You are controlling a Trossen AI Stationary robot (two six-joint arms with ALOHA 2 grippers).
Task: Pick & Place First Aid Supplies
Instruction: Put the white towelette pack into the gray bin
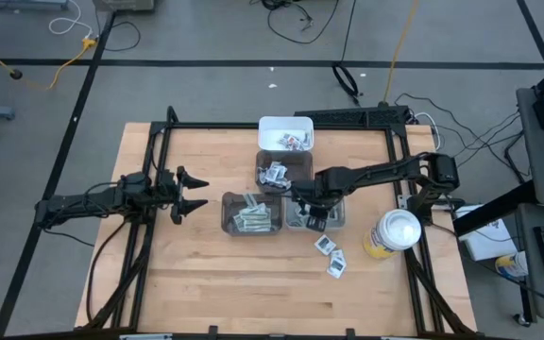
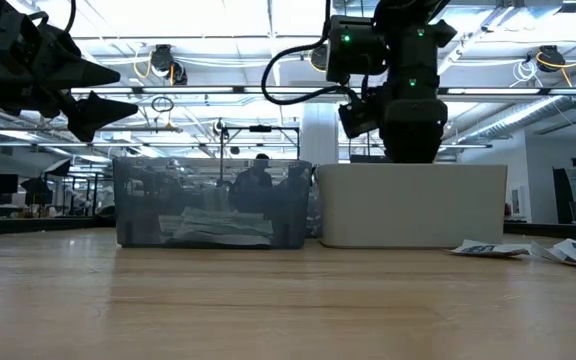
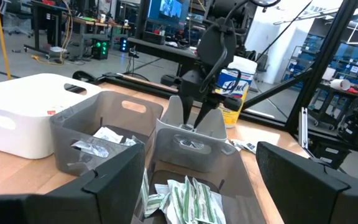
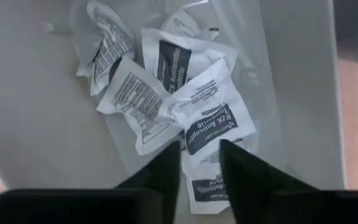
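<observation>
My right gripper (image 4: 201,163) points down into the pale bin (image 1: 334,215), open by a narrow gap, just above several square white sachets (image 4: 211,121) with dark print lying in a heap on the bin floor. A lower sachet (image 4: 205,185) shows in the gap between the fingers. In the low view the bin wall (image 2: 413,205) hides the fingertips. My left gripper (image 1: 189,194) waits wide open in the air at the table's left, clear of the bins. Two loose sachets (image 1: 330,255) lie flat on the table near the bin. My right gripper comes from above, fingers pointing down, one on either side of the edge of a printed sachet (image 4: 204,149) in the bin. Whether the fingertips touch it I cannot tell.
A grey bin (image 1: 250,213) with green-striped strip wrappers sits left of the pale bin. Another grey bin (image 1: 281,174) and a white bin (image 1: 286,133) with small packets stand farther back. A yellow canister with a white lid (image 1: 392,233) stands at the right. Bare wood lies along the near side.
</observation>
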